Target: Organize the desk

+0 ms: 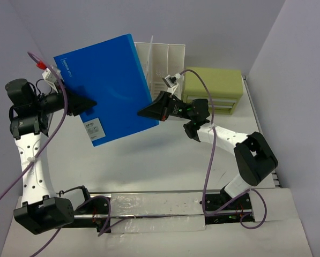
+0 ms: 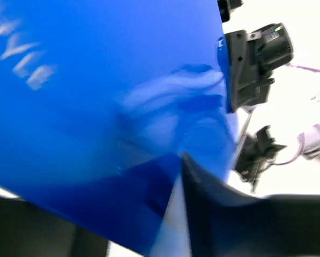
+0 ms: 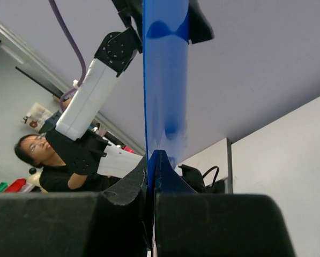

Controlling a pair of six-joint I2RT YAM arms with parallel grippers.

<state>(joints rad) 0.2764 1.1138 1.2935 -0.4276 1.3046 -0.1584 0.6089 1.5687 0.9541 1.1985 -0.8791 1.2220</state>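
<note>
A large blue folder hangs tilted in the air above the white desk, between my two grippers. My right gripper is shut on the folder's right edge; in the right wrist view the thin blue sheet runs straight up from between the pressed jaws. My left gripper is at the folder's left edge, with a finger on each side of it. The left wrist view is blurred: the blue cover fills it, and both dark fingers show at the bottom, with the cover between them.
A white slotted file rack stands at the back behind the folder. To its right is a green drawer box. A metal rail with both arm bases runs along the near edge. Grey walls close in the left and right sides.
</note>
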